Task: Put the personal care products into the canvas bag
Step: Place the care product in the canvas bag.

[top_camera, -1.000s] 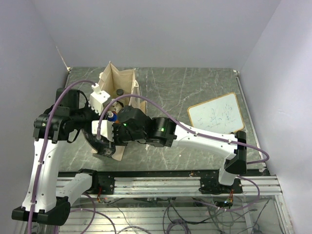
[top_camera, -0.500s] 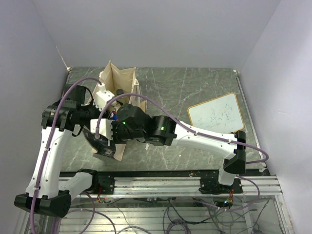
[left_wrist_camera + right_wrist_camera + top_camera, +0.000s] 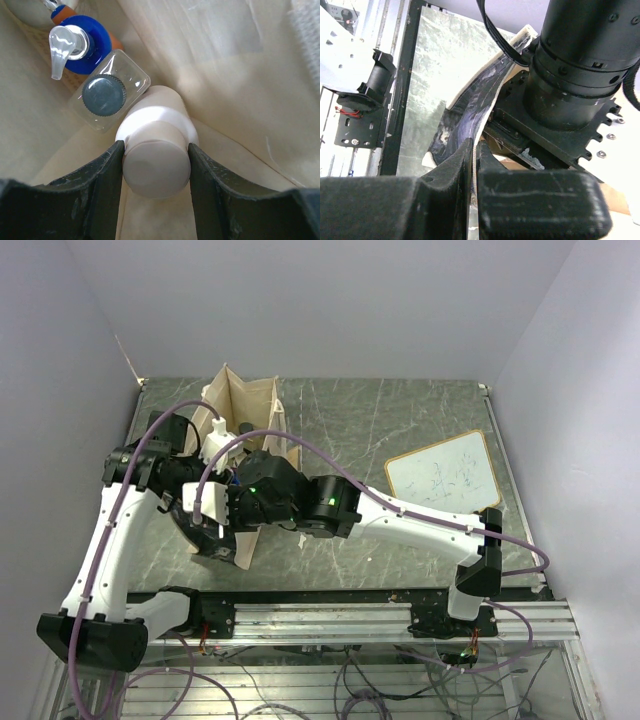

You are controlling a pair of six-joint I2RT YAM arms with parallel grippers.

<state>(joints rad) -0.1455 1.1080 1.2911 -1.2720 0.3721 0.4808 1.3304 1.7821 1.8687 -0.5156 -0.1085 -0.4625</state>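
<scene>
Cloth at the rim of the canvas bag [image 3: 462,112] sits pinched between the closed jaws of the right gripper [image 3: 474,152] (apparently keeping the mouth open). If it slips, the wall could fold onto the left gripper [image 3: 156,160], whose jaws clamp the white-capped bottle [image 3: 157,142] deep inside the bag. Released leaning, that bottle may topple against the clear dark-capped bottle [image 3: 104,96] and the blue pump bottle [image 3: 80,42] beyond.

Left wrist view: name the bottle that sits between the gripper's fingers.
The cream wide-lidded bottle, pinched at its lid by the left gripper. The clear dark-capped bottle and the blue-and-orange pump bottle lie beyond it in the bag, untouched.
</scene>
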